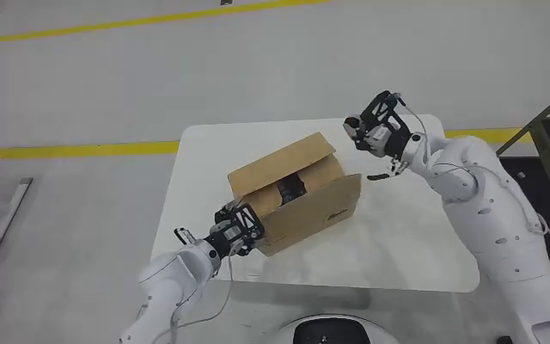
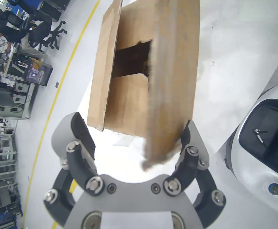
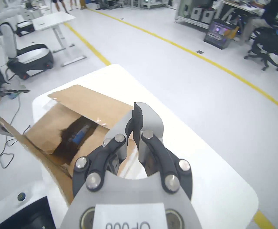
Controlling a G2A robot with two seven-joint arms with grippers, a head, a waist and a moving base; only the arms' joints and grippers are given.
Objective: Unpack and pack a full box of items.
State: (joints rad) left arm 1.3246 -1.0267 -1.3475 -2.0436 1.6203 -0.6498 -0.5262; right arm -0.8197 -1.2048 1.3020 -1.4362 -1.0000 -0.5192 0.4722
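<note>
White table (image 1: 412, 241) bears a cardboard box (image 1: 314, 215); left gripper (image 2: 132, 119) gapes astride its flap (image 2: 161, 86), right gripper (image 3: 136, 112) closed, empty.

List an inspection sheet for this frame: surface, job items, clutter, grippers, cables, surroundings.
Surface: white table with rounded corners, bare around the box.
Job's things: cardboard box mid-table, top flaps partly open; a blue item shows in the dark opening.
Clutter: nothing seen.
Grippers: left gripper open at the box's near corner, with a flap edge between its fingers. Right gripper shut on nothing, over the table's far side, apart from the box.
Cables: loose cable from the left gripper back along its arm, hanging past the table edge.
Surroundings: yellow line on the floor, office chairs, a second table.
</note>
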